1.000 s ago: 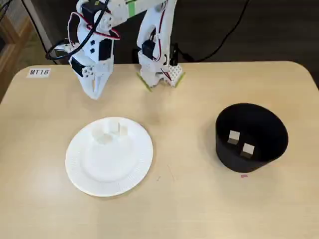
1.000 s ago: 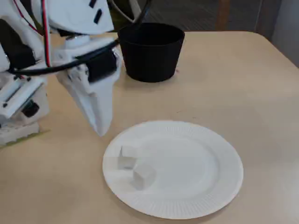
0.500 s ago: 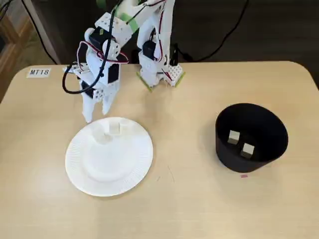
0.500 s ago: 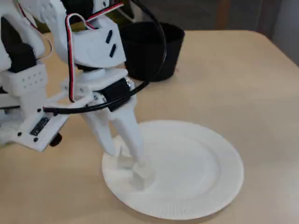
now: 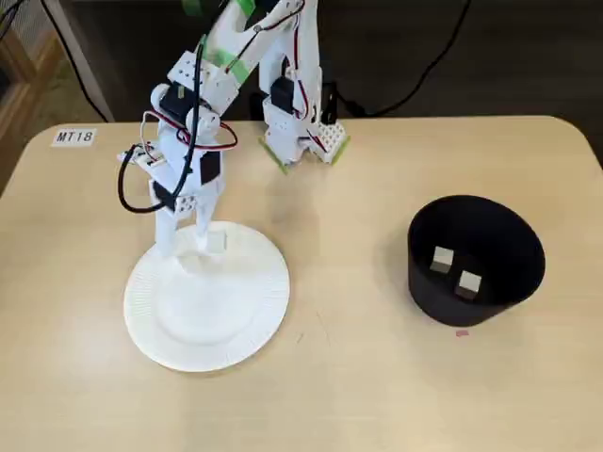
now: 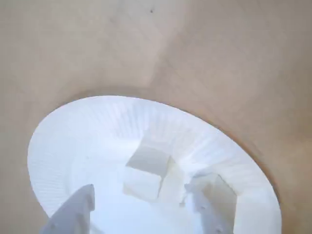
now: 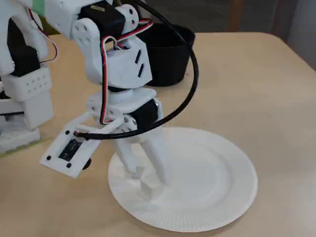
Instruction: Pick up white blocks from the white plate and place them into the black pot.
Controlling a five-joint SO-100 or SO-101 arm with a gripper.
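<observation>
The gripper (image 6: 141,209) stands parted over the white plate (image 5: 236,325), straddling one of the white blocks (image 6: 146,173) (contact apparently none); two more lie in the black pot (image 5: 513,282).

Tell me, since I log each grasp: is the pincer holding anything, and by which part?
Nothing yet. The pincer is open, its fingers on either side of one white block on the white plate, not closed on it.

plate (image 5: 212,325): ribbed white paper | pot (image 5: 490,254): matt black | table (image 5: 358,377): smooth wood-look
</observation>
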